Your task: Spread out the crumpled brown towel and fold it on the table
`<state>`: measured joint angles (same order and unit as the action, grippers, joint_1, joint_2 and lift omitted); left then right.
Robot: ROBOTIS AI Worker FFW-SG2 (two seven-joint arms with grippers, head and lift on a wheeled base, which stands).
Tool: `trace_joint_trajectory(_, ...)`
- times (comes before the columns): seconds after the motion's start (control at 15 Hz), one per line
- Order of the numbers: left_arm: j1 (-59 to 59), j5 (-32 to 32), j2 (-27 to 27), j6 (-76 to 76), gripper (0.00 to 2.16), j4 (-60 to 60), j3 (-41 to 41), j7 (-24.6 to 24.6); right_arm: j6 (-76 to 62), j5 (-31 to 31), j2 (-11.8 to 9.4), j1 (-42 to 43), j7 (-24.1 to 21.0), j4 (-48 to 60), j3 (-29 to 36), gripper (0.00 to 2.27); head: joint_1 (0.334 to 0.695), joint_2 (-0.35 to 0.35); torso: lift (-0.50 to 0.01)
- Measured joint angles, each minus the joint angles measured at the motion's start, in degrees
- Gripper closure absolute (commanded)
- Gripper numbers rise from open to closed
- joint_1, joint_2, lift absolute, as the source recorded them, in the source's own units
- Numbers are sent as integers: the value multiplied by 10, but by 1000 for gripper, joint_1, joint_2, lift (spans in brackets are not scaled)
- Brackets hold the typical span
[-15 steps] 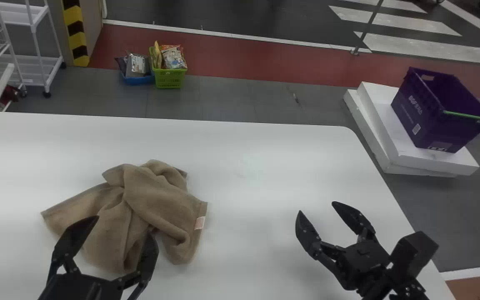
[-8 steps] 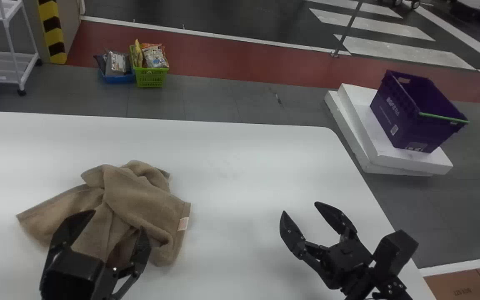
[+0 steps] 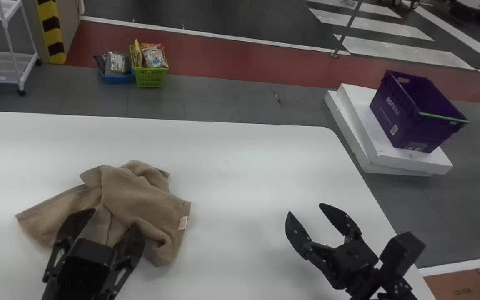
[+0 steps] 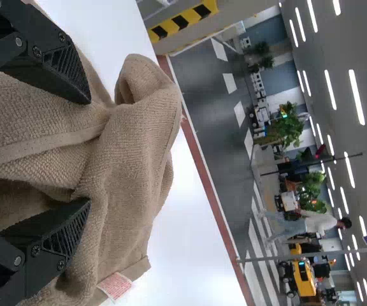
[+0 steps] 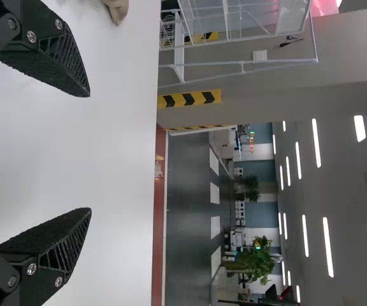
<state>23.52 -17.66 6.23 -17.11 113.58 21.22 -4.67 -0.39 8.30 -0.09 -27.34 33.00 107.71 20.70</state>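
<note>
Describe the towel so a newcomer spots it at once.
Find the white table, then its left part in the head view. The towel lies there crumpled, under the left gripper. It's brown cloth with a pale tag, unlike that black gripper.

At eight o'clock in the head view, the brown towel (image 3: 140,193) is matt cloth with a rough, looped pile and a flatter-looking hem (image 4: 43,145). The bench (image 3: 231,166) is smooth, with a soft sheen. The left pincer (image 3: 114,217) and the right pincer (image 3: 305,208) are dull black, their fingers ribbed, their screws (image 5: 32,37) shiny metal. Toward three o'clock, the purple crate (image 3: 394,112) looks like hard plastic.
</note>
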Motion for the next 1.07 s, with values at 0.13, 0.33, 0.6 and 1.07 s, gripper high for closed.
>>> trace_joint_trajectory(0.13,5,0,2,-4,454,17,-4,1,0,0,0,3,1,-3,-1,194,695,-299,-127)
trace_joint_trajectory(0.33,7,0,3,-18,454,23,-10,3,0,0,0,5,0,-5,-2,194,695,-285,-127)
trace_joint_trajectory(0.6,7,-9,4,-27,880,21,-13,3,0,0,0,5,0,-5,-5,194,695,-275,-127)
trace_joint_trajectory(1.07,25,-4,4,-18,1447,41,-32,-6,0,0,0,8,0,-7,-10,194,695,-245,-127)
